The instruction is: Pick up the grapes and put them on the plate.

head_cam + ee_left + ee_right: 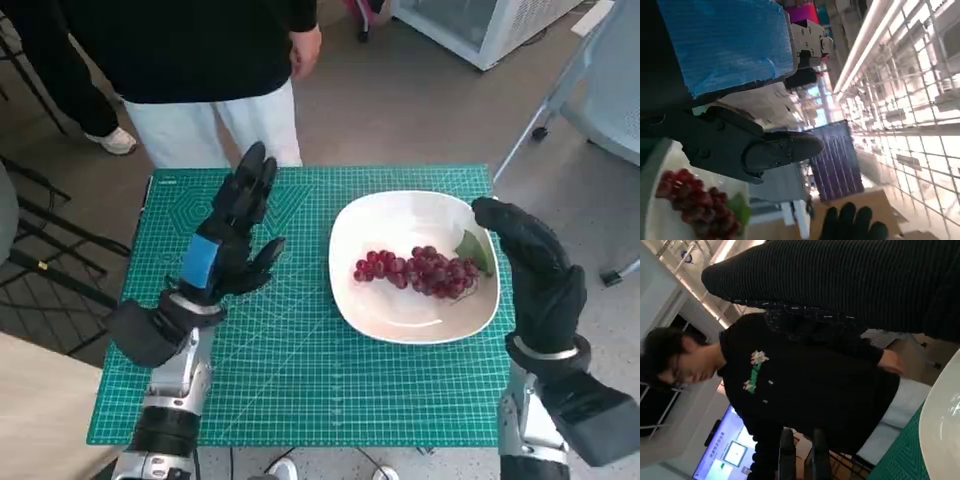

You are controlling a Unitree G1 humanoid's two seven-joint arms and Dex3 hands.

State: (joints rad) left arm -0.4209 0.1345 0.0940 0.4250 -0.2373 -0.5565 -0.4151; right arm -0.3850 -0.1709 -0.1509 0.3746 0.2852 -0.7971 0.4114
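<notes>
Both hands empty, spread: grapes [418,271] on plate [380,320], between left hand [232,235], right hand [530,260].

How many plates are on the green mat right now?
1: the white plate sits on the mat's right half, holding the grapes.

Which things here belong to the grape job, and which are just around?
Job: grapes, lying on the plate; left hand and right hand, both holding nothing.

Around: green mat, person standing behind the table, chair.
</notes>
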